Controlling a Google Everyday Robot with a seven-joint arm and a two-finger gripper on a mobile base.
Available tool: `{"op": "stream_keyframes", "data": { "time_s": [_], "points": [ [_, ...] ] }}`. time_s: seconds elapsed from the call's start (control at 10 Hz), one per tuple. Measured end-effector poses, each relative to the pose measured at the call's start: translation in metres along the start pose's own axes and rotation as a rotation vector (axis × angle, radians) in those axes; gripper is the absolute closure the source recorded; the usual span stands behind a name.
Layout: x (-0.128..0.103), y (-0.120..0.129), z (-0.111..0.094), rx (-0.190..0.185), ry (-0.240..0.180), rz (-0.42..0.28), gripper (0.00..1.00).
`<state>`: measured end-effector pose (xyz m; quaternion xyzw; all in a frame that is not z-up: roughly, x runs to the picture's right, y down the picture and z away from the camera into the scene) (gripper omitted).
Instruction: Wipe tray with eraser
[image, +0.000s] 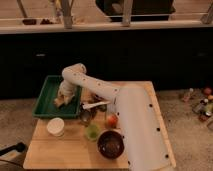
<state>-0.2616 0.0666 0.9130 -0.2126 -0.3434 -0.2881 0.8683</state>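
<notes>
- Wiping looks underway: hand (62, 100) is down inside the tray (44, 97), at its right half, with the eraser (59, 102) seemingly under it against the tray floor.
- Can't tell if the hand is clenched on the eraser or loose.
- How much of the floor is wiped: can't tell; left half looks unvisited.
- Tray sits at the table (70, 150) back-left corner, long axis running front-to-back; eraser's axis unreadable.
</notes>
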Motion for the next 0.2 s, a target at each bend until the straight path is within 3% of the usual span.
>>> {"op": "stream_keyframes", "data": {
  "time_s": [0.2],
  "points": [
    [0.0039, 0.0034, 0.0045, -0.001, -0.014, 0.026, 0.95]
  ]
}}
